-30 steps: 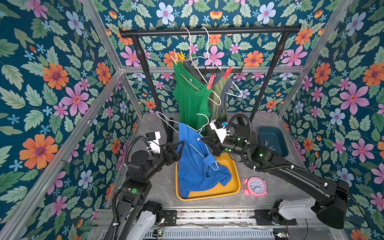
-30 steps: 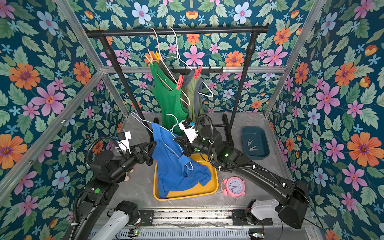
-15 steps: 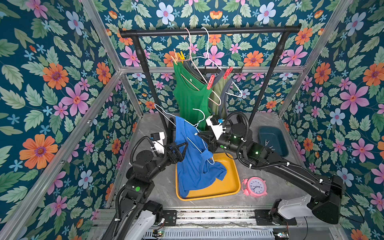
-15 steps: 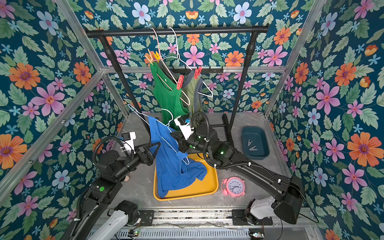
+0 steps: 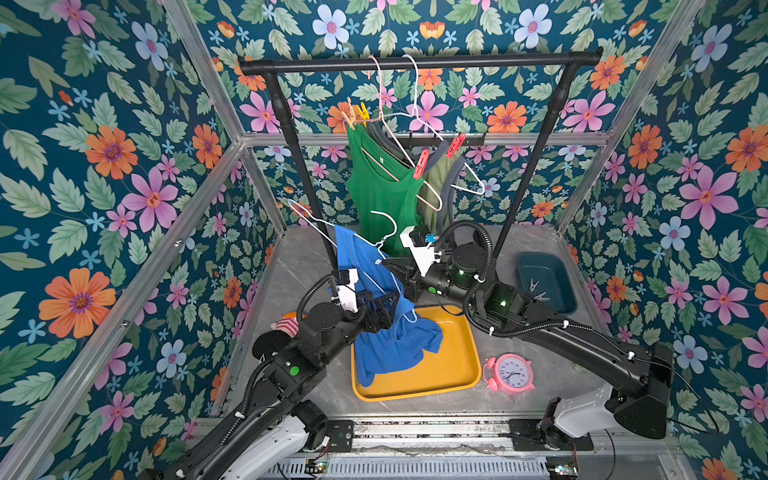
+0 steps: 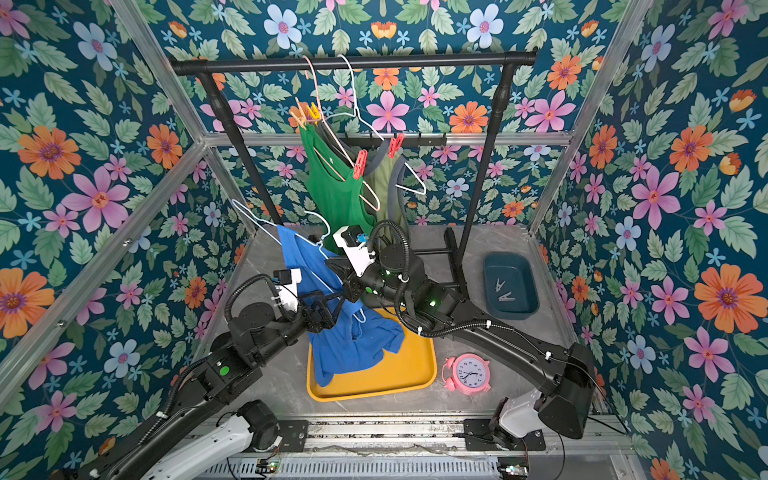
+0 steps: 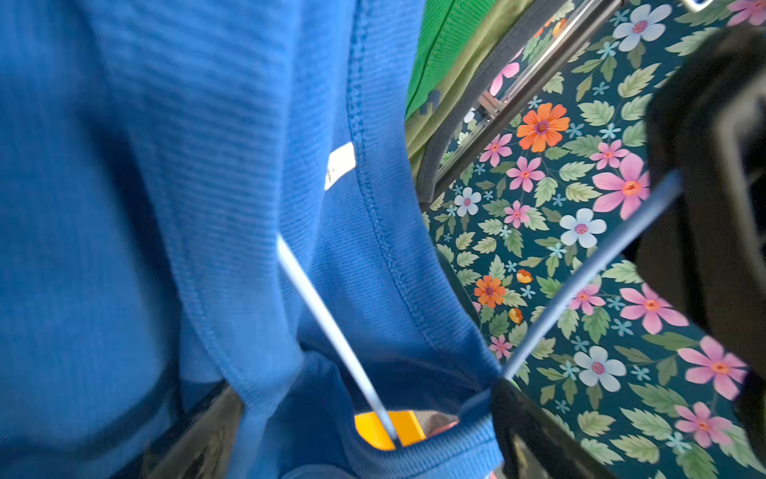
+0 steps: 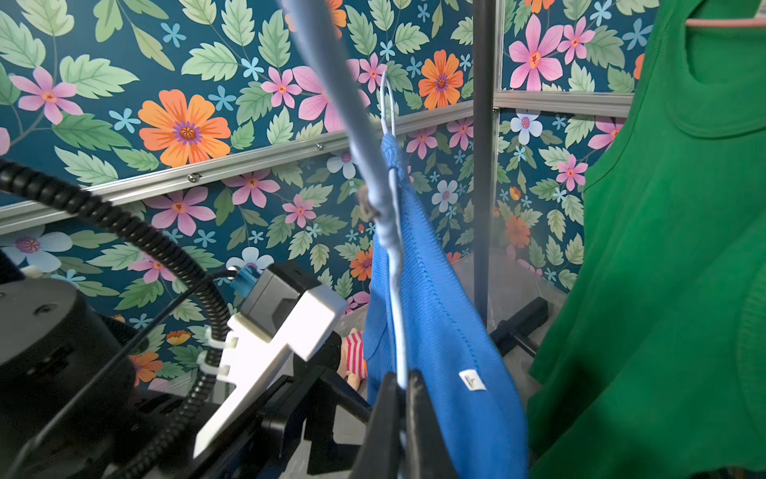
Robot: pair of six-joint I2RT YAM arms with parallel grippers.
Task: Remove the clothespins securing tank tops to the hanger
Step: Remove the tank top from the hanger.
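Note:
The blue tank top [image 5: 390, 345] hangs from a pale wire hanger [image 5: 307, 216] over the yellow tray, its hem resting in it. My right gripper [image 5: 386, 264] is shut on the hanger wire [image 8: 398, 323] beside the top's strap. My left gripper [image 5: 388, 307] stands open, its fingers on either side of the blue fabric [image 7: 166, 207] and a hanger wire [image 7: 323, 315]. On the rack hang the green tank top [image 5: 382, 187] and the olive one [image 5: 436, 187], held by two red clothespins [image 5: 421, 164] [image 5: 455, 145], a yellow one [image 5: 363, 112] and a peach one [image 5: 351, 118].
A yellow tray [image 5: 453, 365] sits at the front centre with a pink alarm clock [image 5: 509, 374] to its right. A teal bin [image 5: 523, 266] at the back right holds grey clothespins [image 5: 534, 286]. The black rack's bar [image 5: 415, 64] spans the back. A striped toy [image 5: 286, 326] lies by the left arm.
My right gripper has lifted the hanger and blue top up and toward the back left. The left gripper moved right, toward the top, staying open.

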